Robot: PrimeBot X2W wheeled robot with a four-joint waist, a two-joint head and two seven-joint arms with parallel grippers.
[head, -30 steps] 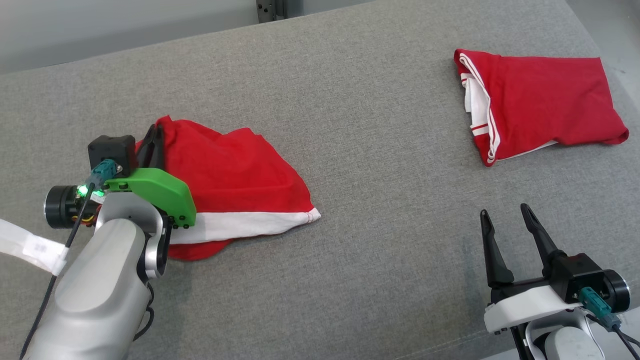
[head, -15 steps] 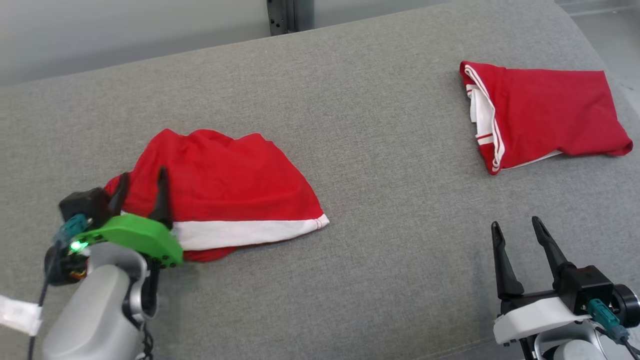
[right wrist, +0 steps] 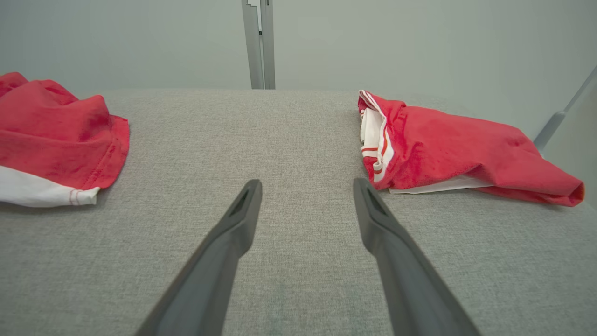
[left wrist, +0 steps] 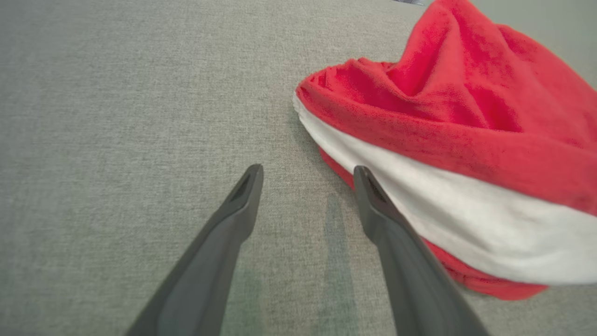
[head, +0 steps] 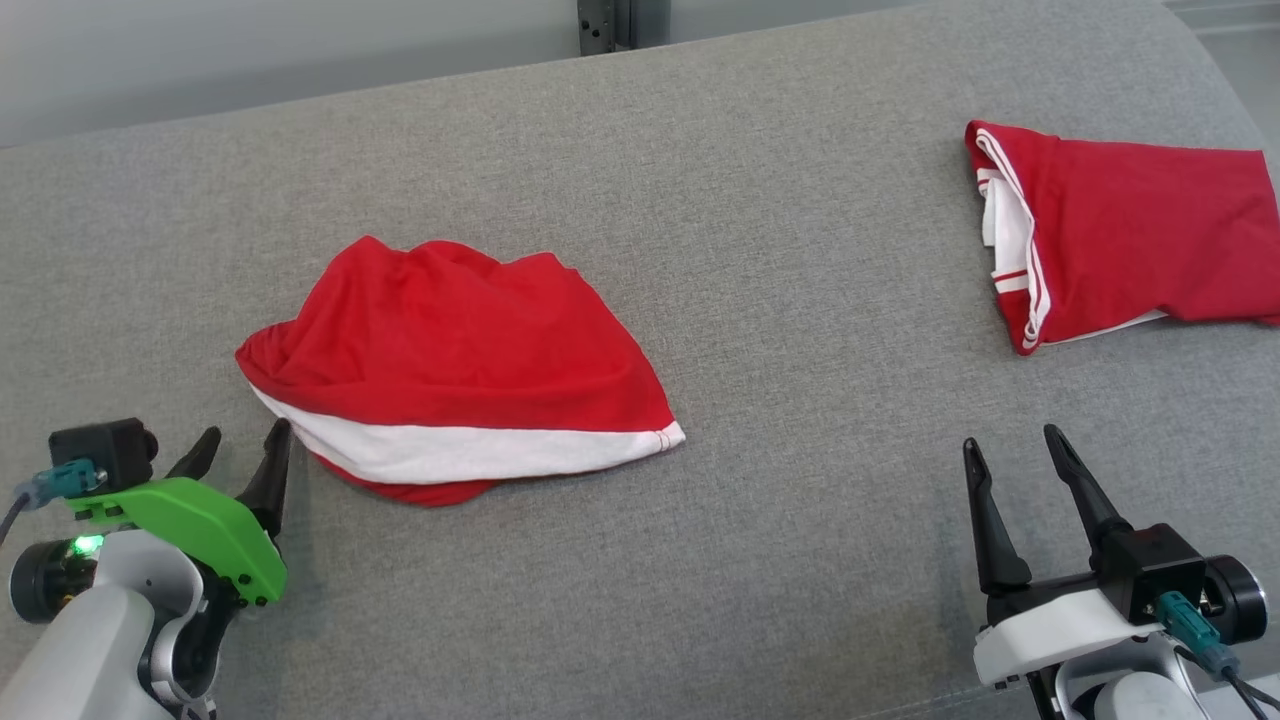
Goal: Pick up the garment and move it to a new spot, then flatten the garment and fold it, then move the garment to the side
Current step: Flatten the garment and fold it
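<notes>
"Where's the red garment [head: 450,370] sitting?"

"On the left half of the grey fabric worktop [head: 760,300], about midway between the near and far edges. It's a loose, rumpled heap with a broad white band along its near side, and nothing is gripping it."

"And the left gripper [head: 247,430]?"

"Low by the near left corner, with its two dark fingers spread and nothing between them. The inner finger is just beside the garment's left end, where the white band starts. I can't tell from here whether it touches the cloth."

"The right gripper [head: 1009,437]?"

"Near the near right corner. Its fingers are spread too, pointing toward the far edge over bare fabric, and it's empty. It's well apart from both pieces of clothing."

"Both?"

"There's a folded red garment [head: 1130,230] with white striped trim, up against the right edge toward the far side. It lies flat, with its trimmed end facing the middle of the worktop. A metal post [head: 605,15] stands behind the far edge."
</notes>
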